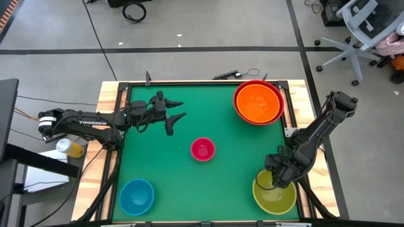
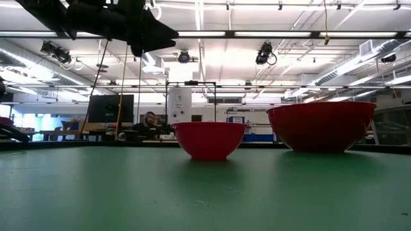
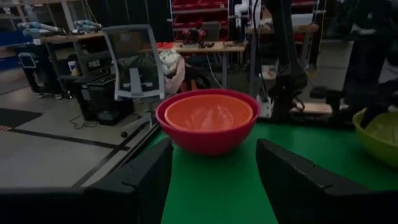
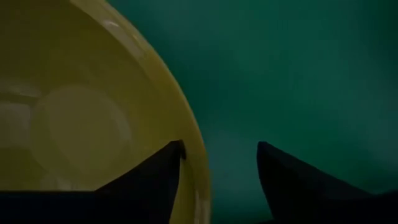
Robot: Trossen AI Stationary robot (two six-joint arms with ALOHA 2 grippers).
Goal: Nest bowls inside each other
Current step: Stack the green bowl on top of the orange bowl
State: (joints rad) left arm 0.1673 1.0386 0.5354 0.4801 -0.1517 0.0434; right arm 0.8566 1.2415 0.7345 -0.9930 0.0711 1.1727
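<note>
The red bowl (image 1: 238,104) stands at the far right corner with the orange bowl (image 1: 257,101) nested in it. The small magenta-pink bowl (image 1: 202,149) sits mid-table, the light blue bowl (image 1: 136,195) near left, and the yellow-green bowl (image 1: 278,197) near right. My right gripper (image 1: 276,178) points down, open, over the yellow-green bowl's far-left rim. In the right wrist view one finger (image 4: 155,180) is inside the rim (image 4: 200,186) and the other outside. My left gripper (image 1: 183,110) hangs open and level above the mat's far left, facing the red bowl (image 3: 208,140). My right gripper (image 4: 221,155) straddles the yellow-green bowl's rim from above, with one finger inside the bowl next to the wall and the other over the green mat outside. I cannot tell whether the inner finger touches the wall. The bowl rests on the table.
A raised black frame (image 1: 107,101) borders the green mat (image 1: 189,183). Cables lie at the far edge (image 1: 230,74). A yellow bottle (image 1: 71,149) stands off the table's left side and an office chair (image 1: 360,31) beyond the far right. Bare mat lies between the bowls.
</note>
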